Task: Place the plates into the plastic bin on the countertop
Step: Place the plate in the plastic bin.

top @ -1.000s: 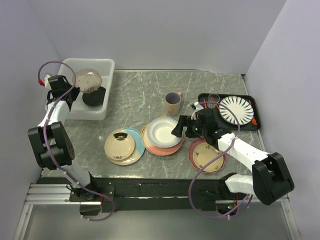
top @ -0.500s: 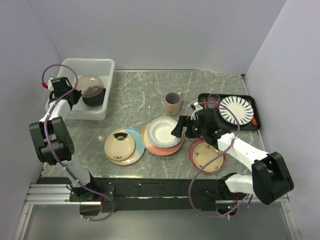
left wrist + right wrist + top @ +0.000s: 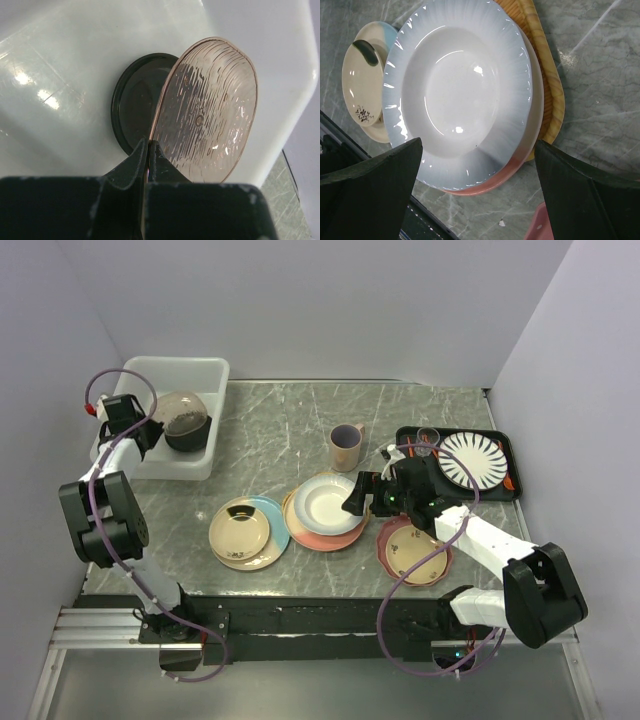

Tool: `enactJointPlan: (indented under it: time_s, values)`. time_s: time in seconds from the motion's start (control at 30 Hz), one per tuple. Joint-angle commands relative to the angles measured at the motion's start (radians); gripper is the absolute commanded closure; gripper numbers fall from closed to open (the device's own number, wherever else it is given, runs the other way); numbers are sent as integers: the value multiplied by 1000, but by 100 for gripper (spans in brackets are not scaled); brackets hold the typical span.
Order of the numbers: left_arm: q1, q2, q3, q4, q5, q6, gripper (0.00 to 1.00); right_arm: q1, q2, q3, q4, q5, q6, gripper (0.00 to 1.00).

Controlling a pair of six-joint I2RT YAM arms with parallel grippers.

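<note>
Inside the plastic bin, my left gripper is shut on the rim of a pink ribbed plate. The plate stands tilted on edge over a glossy black plate lying on the bin floor. My right gripper stands open over the near edge of a white plate, touching nothing. That plate is stacked on a pink plate on the countertop. A cream-and-light-blue plate lies to its left, and a pink scalloped plate in front of the right arm.
A beige mug stands behind the white plate. At the right, a flat black tray carries a striped plate. A wood-coloured rim shows under the pink plate. Walls close in on the left, back and right.
My left gripper has lowered the pink ribbed plate deeper into the bin, toward the black plate. The right arm has barely moved.
</note>
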Motion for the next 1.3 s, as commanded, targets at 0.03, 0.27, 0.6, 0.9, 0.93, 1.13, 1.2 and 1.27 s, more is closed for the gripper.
enactJointPlan:
  time_s: [0.03, 0.27, 0.6, 0.9, 0.93, 1.13, 1.2, 1.27]
  values:
    - [3, 47, 55, 19, -1, 26, 99, 4, 7, 40, 39, -11, -11, 0]
    - [4, 63, 46, 33, -6, 23, 99, 4, 4, 42, 36, -12, -15, 0]
    - [4, 55, 40, 34, -7, 31, 94, 4, -5, 43, 18, 9, -28, 0]
    - [3, 46, 28, 59, 6, 39, 72, 6, -13, 40, 12, 18, -32, 0]
    - [4, 38, 23, 63, 11, 39, 70, 4, -14, 40, 10, 20, -32, 0]
    - [3, 4, -1, 77, 0, 40, 20, 6, -20, 37, 10, 23, -32, 0]
    - [3, -17, -24, 126, 6, 39, 13, 6, -22, 36, 10, 23, -32, 0]
    - [3, -44, -55, 155, 20, 37, 6, 4, -20, 36, 9, 23, -34, 0]
